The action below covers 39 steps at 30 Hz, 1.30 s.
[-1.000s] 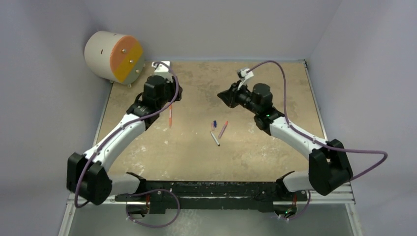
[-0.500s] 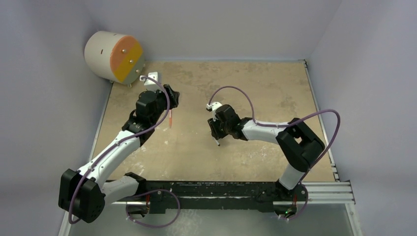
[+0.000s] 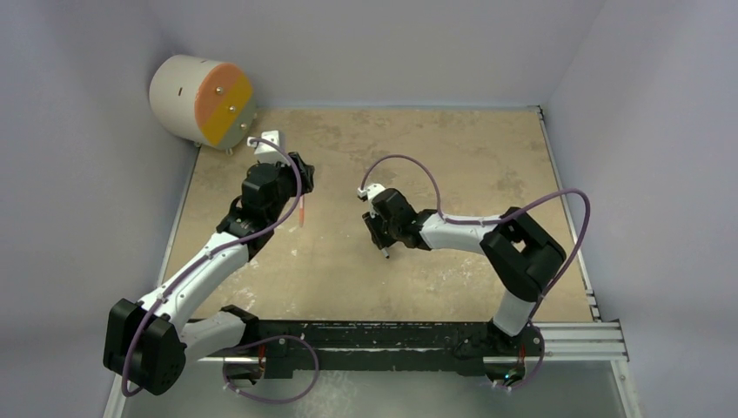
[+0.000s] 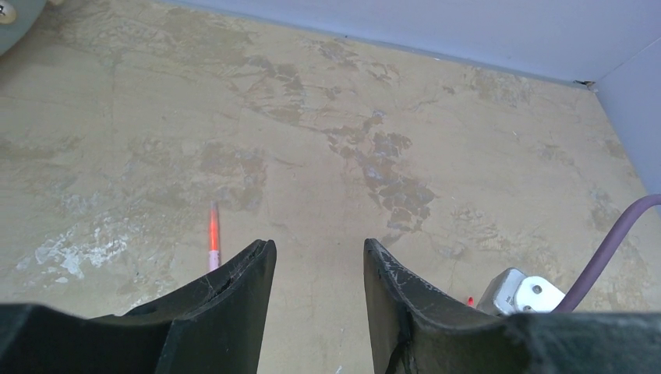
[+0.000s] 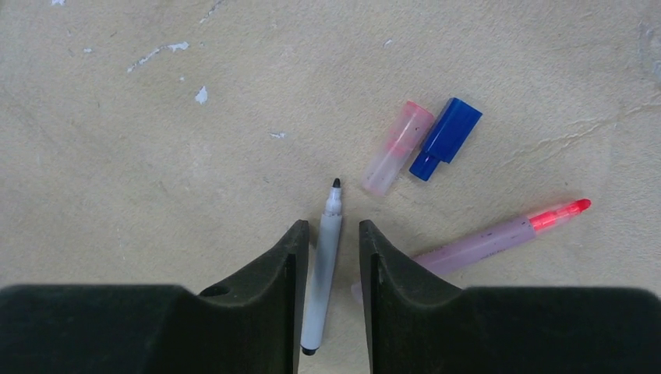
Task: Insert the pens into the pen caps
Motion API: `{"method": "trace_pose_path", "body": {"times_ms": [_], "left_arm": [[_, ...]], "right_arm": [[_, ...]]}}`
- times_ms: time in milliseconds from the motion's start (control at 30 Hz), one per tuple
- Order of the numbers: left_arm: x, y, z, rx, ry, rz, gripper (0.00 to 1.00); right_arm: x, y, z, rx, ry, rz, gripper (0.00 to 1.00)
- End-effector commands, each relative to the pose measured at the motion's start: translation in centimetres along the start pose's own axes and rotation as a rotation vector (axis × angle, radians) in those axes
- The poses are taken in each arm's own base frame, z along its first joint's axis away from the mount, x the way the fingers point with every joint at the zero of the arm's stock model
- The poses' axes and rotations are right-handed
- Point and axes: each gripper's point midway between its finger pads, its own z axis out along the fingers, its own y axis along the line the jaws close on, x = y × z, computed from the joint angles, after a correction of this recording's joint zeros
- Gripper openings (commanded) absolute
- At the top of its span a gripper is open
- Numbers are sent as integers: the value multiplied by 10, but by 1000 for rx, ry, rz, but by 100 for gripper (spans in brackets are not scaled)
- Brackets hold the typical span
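Observation:
In the right wrist view, the white pen (image 5: 322, 273) with a dark tip lies on the table between my right gripper's (image 5: 331, 227) fingers, with a small gap on each side; the gripper is open. Just beyond lie the pinkish-red cap (image 5: 396, 148) and the dark blue cap (image 5: 446, 138), side by side. The pinkish-mauve pen (image 5: 499, 238) lies to the right, its near end beside the right finger. In the top view, my right gripper (image 3: 380, 235) hides these. The orange-red pen (image 3: 302, 210) lies near my left gripper (image 3: 298, 177). In the left wrist view, that pen (image 4: 213, 236) sits left of the open, empty left gripper (image 4: 318, 245).
A beige drum with an orange face (image 3: 200, 98) stands at the back left corner. Grey walls close the table at the back and sides. The right arm's white connector and purple cable (image 4: 521, 292) show at the lower right of the left wrist view.
My right arm has swung from the back right down to the pens and now straddles the white pen. My left arm has shifted slightly toward the front of the table, over the orange-red pen.

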Motion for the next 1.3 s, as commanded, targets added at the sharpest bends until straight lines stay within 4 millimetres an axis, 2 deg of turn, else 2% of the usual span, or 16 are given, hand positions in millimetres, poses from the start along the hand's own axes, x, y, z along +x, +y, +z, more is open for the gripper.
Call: {"method": "trace_pose_path", "body": {"times_ms": [0, 33, 100, 200, 233, 333, 400, 467, 567, 667, 767, 933, 967, 1067, 1267], "left_arm": [[-17, 1, -3, -11, -48, 10, 45], [-17, 2, -3, -14, -48, 10, 45], [-18, 2, -4, -19, -54, 4, 45], [-21, 1, -7, -10, -72, -20, 45], [-22, -1, -7, -2, -75, -27, 45], [-21, -12, -7, 52, -65, -48, 45], [-21, -24, -8, 115, -65, -71, 45], [-26, -44, -14, 237, -97, -113, 38], [-41, -82, -43, 512, -225, -241, 34], [-52, -109, -78, 758, -318, -335, 35], [-57, -134, -103, 959, -329, -373, 37], [-86, -149, -142, 1202, -408, -540, 42], [-90, -152, -147, 1241, -410, -572, 43], [-94, -167, -150, 1302, -375, -587, 43], [-106, -177, -155, 1339, -396, -602, 44]], "right_arm": [[0, 1, 5, 14, 15, -5, 29], [0, 1, 5, 15, 15, -2, 23], [-4, 5, 1, -7, 8, 6, 2], [-16, 22, -12, -97, -22, 29, 0], [-35, 27, -20, -117, -65, 31, 0], [-67, 35, -46, -164, -157, 29, 0], [-96, 40, -72, -194, -260, 28, 0], [-129, 37, -101, -215, -390, 52, 0], [-183, 21, -155, -309, -653, 108, 0], [-217, 7, -205, -429, -883, 122, 0], [-243, 12, -247, -491, -1040, 74, 0], [-260, 16, -282, -532, -1148, 72, 0], [-269, 18, -298, -542, -1179, 63, 0], [-273, 26, -319, -595, -1216, 50, 0], [-273, 32, -341, -647, -1260, 61, 0]]}}
